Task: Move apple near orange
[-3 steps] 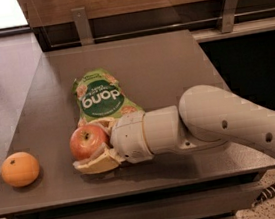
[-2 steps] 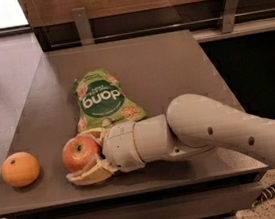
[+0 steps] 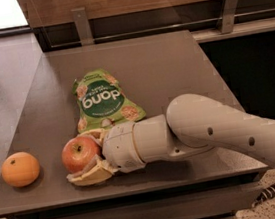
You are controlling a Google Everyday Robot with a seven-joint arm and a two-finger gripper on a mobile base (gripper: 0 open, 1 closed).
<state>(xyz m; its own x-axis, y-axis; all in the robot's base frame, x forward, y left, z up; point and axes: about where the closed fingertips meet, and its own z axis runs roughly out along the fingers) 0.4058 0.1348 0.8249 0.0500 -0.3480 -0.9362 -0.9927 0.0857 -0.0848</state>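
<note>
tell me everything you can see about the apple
The apple is small, round and red with yellowish patches and a dark stem dimple on top. It is at the front left of the table, loosely between the tan fingers of the tool, which reaches in from the right. The orange lies apart to its left; a green snack bag lies just behind.
</note>
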